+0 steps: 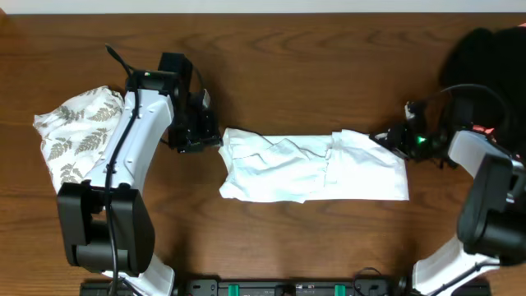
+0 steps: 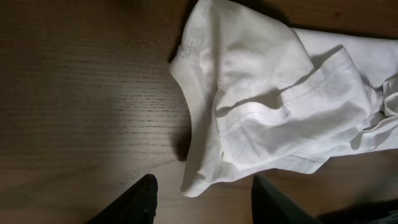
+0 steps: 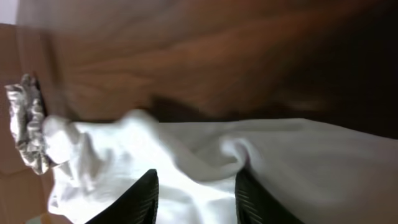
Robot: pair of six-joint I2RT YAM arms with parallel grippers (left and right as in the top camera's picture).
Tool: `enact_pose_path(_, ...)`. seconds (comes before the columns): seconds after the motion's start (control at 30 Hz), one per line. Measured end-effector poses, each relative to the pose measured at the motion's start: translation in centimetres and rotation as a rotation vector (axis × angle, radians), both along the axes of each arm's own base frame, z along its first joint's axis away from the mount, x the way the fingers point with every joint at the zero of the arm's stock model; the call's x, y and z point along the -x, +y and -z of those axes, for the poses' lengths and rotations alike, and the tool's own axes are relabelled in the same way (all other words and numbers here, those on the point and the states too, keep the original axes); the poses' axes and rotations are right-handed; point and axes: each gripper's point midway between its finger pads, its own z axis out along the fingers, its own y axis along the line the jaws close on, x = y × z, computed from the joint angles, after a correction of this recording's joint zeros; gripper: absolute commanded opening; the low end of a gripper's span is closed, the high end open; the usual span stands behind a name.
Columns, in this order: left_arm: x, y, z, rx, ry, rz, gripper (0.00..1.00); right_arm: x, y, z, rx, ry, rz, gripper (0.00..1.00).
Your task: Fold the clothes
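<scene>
- From overhead I see the large, soft white T-shirt folded into a long, rumpled strip across the middle of the brown wood-grain table.
- My left gripper sits at the strip's left end, just beside its upper corner. My right gripper is at the strip's upper edge, towards the right end, by a raised fold.
- In the left wrist view the two black fingers stand well apart, clamped on nothing. A rounded edge of the white T-shirt reaches down into the gap between their tips. A double-stitched sleeve hem runs slantwise across the cloth above.
- The right wrist view is blurred, but its black fingers are spread too, with bunched white cloth lying between them. I cannot tell whether either finger touches it.
- Only the overhead view shows the whole layout. A crumpled cream garment with a grey-brown leaf print lies at the table's left side, right against the left arm. A dark heap of black garment fills the far right corner, and a small green light glows on the right arm.
- The right wrist view catches the leaf print as a small patch at its left edge, well apart from the fingers.
</scene>
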Motion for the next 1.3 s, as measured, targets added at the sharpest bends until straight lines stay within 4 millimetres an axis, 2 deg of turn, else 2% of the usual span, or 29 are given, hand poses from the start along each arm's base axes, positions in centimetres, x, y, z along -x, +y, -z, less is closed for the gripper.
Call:
enact_pose_path(0.1,0.0,0.0,0.0,0.000,0.000,0.000,0.50,0.1,0.2,0.5,-0.020,0.004,-0.010,0.36)
enact_pose_path(0.2,0.0,0.0,0.0,0.000,0.000,0.000,0.50,0.0,0.4,0.4,-0.026,-0.005,-0.019,0.39)
enact_pose_path(0.23,0.0,0.0,0.0,0.000,0.001,0.000,0.57,0.0,0.4,0.4,-0.030,-0.008,-0.021,0.40)
enact_pose_path(0.4,0.1,0.0,0.0,0.003,0.004,0.004,0.75,0.0,0.6,-0.8,-0.038,-0.031,-0.030,0.41)
enact_pose_path(0.5,0.2,-0.1,0.0,0.006,0.008,0.002,0.81,-0.2,0.7,-3.8,-0.025,-0.096,-0.035,0.45)
enact_pose_path(0.7,0.1,-0.4,-0.1,0.026,0.003,0.005,0.85,-0.6,0.7,-13.6,0.040,-0.340,-0.051,0.51)
enact_pose_path(0.8,0.0,-0.9,-0.1,0.056,0.005,0.009,0.85,0.4,1.0,-16.5,0.059,-0.393,-0.053,0.52)
enact_pose_path(0.9,-0.2,-1.5,0.8,0.088,0.031,0.011,0.85,1.6,1.1,-16.9,0.072,-0.373,-0.052,0.53)
enact_pose_path(1.03,0.5,-2.0,3.3,0.117,0.109,0.010,0.85,2.7,0.9,-15.7,0.097,-0.308,-0.057,0.53)
enact_pose_path(1.17,2.0,-2.1,6.2,0.124,0.195,0.007,0.85,3.0,0.6,-15.1,0.128,-0.289,-0.064,0.52)
enact_pose_path(1.3,2.5,-2.1,8.2,0.128,0.209,0.010,0.86,3.1,0.5,-14.9,0.142,-0.283,-0.067,0.52)
